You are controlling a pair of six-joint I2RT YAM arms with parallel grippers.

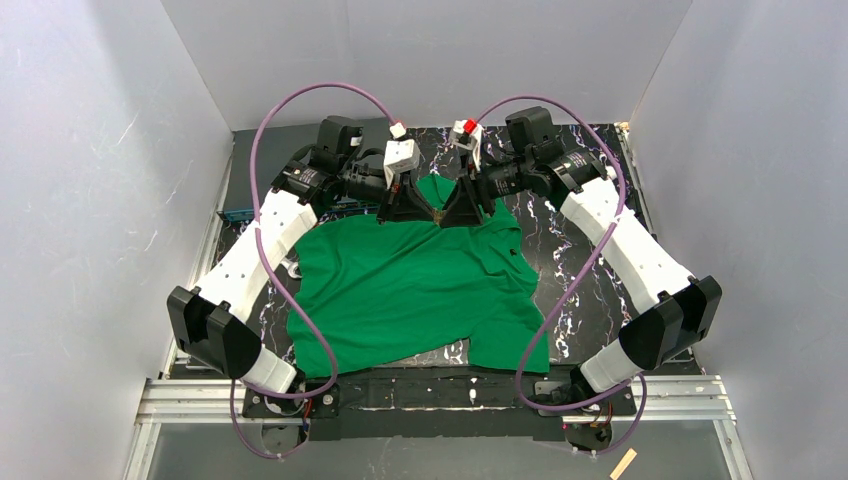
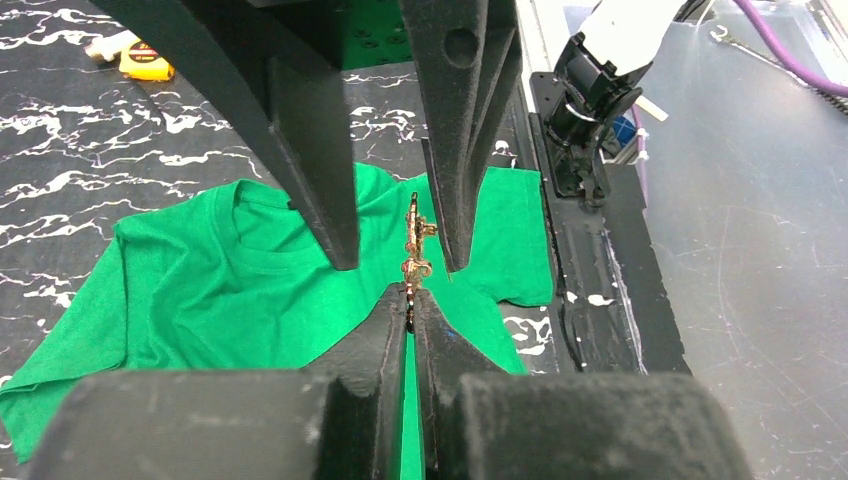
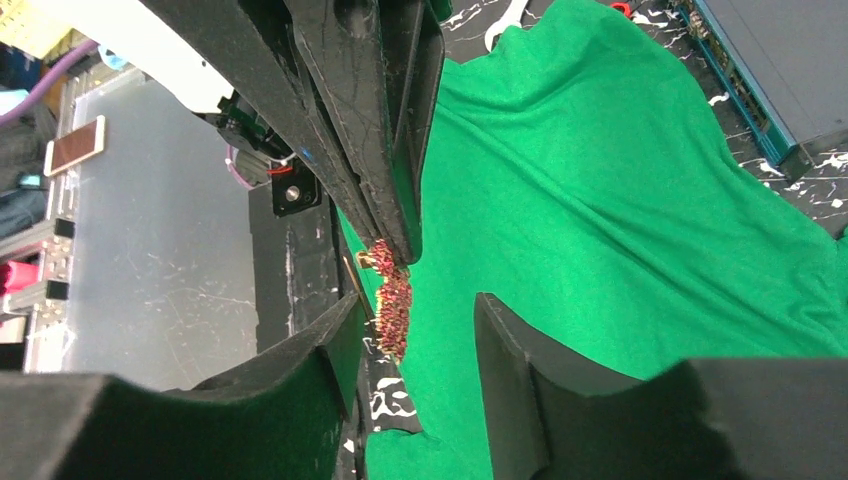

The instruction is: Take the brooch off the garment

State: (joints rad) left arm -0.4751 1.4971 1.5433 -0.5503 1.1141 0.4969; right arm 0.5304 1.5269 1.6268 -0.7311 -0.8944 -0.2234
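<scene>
Both arms reach to the far middle of the black marbled table (image 1: 590,280), and their grippers meet tip to tip above the far end of the green polo shirt (image 1: 400,290). The shirt lies spread over the middle of the table, with its far edge under the grippers and its wide end toward the near edge. The left gripper (image 2: 409,300) has its two fingers pressed together, pinching one end of the maple-leaf brooch (image 3: 393,305). In the left wrist view the brooch stands edge-on, a thin gold line rising from the closed tips. In the right wrist view its red, textured face shows, hanging from those same closed fingers. The right gripper (image 3: 418,300) is spread wide. One finger sits on each side of the brooch and neither pad touches it. The brooch therefore sits between the two grippers, held by the left one alone, with the green fabric behind it. From these views I cannot tell whether its pin is clear of the cloth. A flat blue-grey box (image 1: 240,213) sits at the far left edge of the table. A small yellow object (image 2: 145,62) lies on bare marble apart from the shirt. Purple cables (image 1: 262,170) loop over both arms.
</scene>
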